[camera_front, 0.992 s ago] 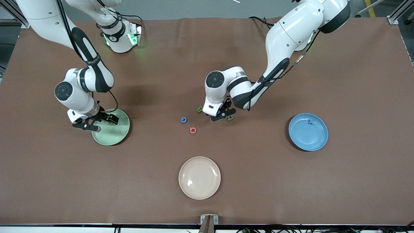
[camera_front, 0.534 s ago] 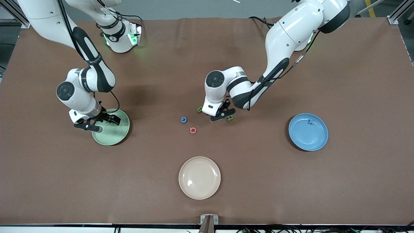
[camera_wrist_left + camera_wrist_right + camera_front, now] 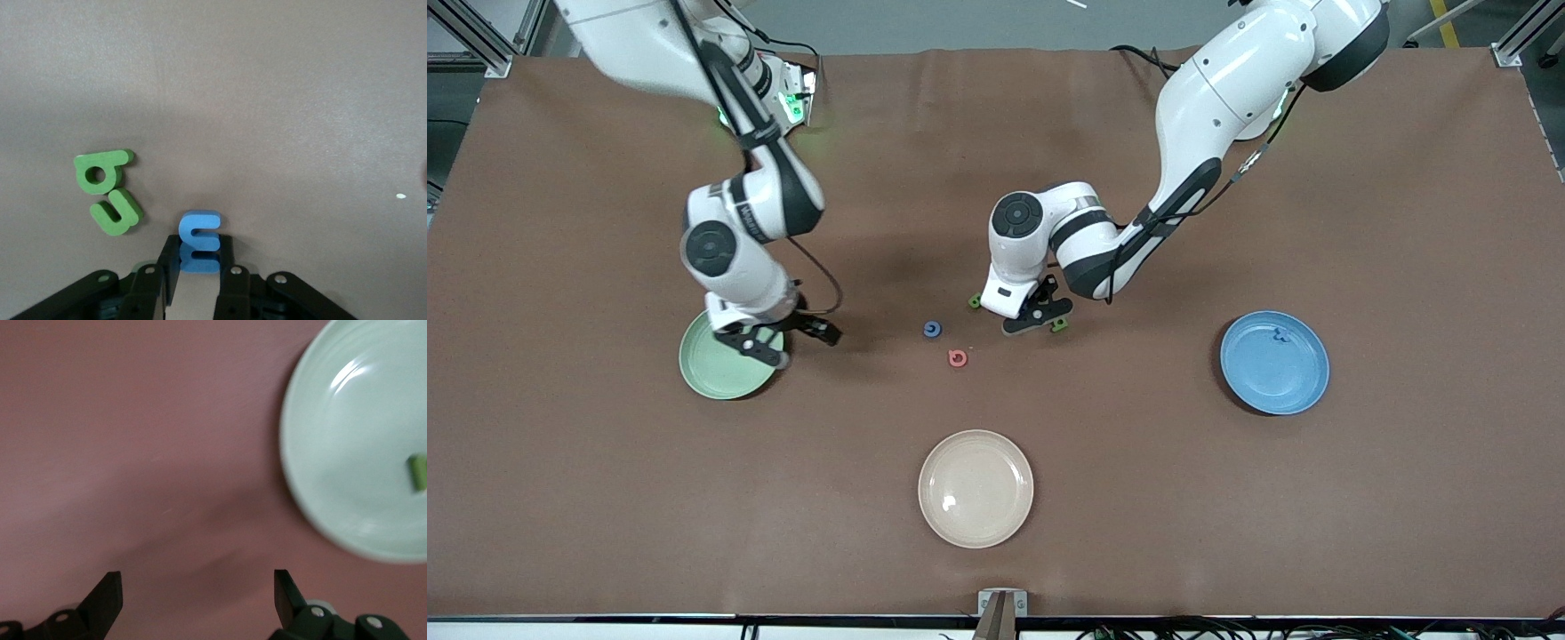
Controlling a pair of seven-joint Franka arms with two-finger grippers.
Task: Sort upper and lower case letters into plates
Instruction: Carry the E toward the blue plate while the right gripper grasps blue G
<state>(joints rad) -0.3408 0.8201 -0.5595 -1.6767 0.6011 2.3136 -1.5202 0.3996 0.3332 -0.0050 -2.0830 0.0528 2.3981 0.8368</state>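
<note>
Left wrist: blue letter [image 3: 199,241] between left tool [image 3: 198,280] fingers.

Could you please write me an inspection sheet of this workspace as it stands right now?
Surface: brown table, flat, with a faint fold line.
Job's things: mint plate holds a green piece; blue plate holds a dark blue letter. Blue round letter, pink-red letter, green letter and two small green pieces lie mid-table.
Clutter: cream plate, nothing in it.
Hands: left hand shut on blue E; right hand open, beside the mint plate.
Cables: dark cables along both arms.
Surroundings: metal frame at the corners.
</note>
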